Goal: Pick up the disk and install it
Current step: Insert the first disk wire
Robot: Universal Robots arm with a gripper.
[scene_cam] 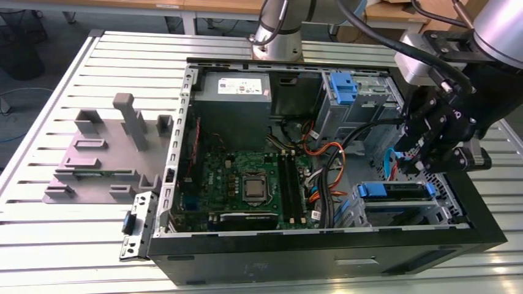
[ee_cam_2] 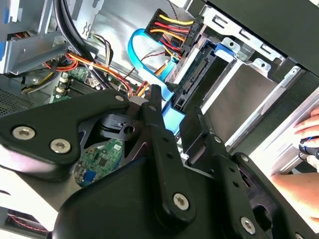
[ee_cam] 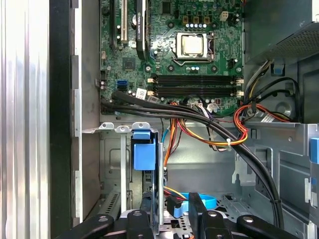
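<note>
The disk (scene_cam: pixel 398 191), a drive in a blue plastic bracket, sits in the drive bay at the near corner of the open computer case (scene_cam: pixel 327 257), on the exterior view's right. My gripper (scene_cam: pixel 429 166) hangs just above and beside it. In the first wrist view the disk (ee_cam: pixel 158 184) stands on edge, running in beneath my gripper (ee_cam: pixel 169 215) close to one finger. The second wrist view has the gripper (ee_cam_2: pixel 174 113) with its black fingers apart, and the disk's (ee_cam_2: pixel 198 77) connector end just beyond them. Nothing is clamped between the fingers.
Orange, red and black cables (scene_cam: pixel 327 160) cross the case next to the bay, and a blue ribbon cable (ee_cam_2: pixel 140 56) loops near the fingers. A second blue bracket (scene_cam: pixel 344 87) sits in the far cage. A person's hand (ee_cam_2: pixel 309 130) rests by the case edge. A grey fixture (scene_cam: pixel 102 153) stands outside.
</note>
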